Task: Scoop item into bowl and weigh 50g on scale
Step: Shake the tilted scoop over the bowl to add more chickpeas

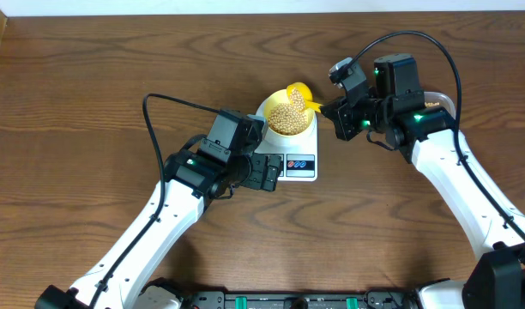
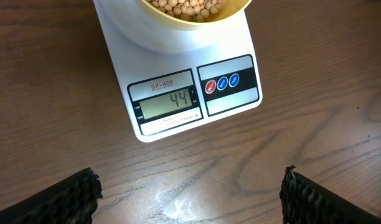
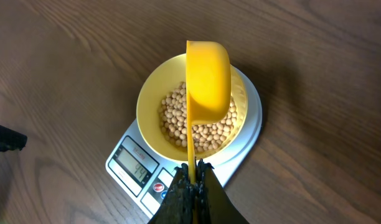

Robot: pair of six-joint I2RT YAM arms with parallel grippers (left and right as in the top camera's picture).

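Your white flat kitchen scale [image 2: 178, 93] reads 44, so a small top-up is left. Small round tan beans [image 3: 203, 127] sit in the pale yellow bowl [image 3: 154, 93] on its platform. Right gripper [image 3: 192, 180] clamps the bright yellow plastic scoop [image 3: 208, 78] by its handle, tipped over the bowl. Left gripper [image 2: 190, 193] gapes empty near the scale's front edge; the other sides look open.

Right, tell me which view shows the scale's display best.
The left wrist view: the display faces the camera, close and unobstructed, reading 44. The right wrist view shows it small and slanted at the frame's lower left; overhead it is tiny and unreadable next to the left gripper.
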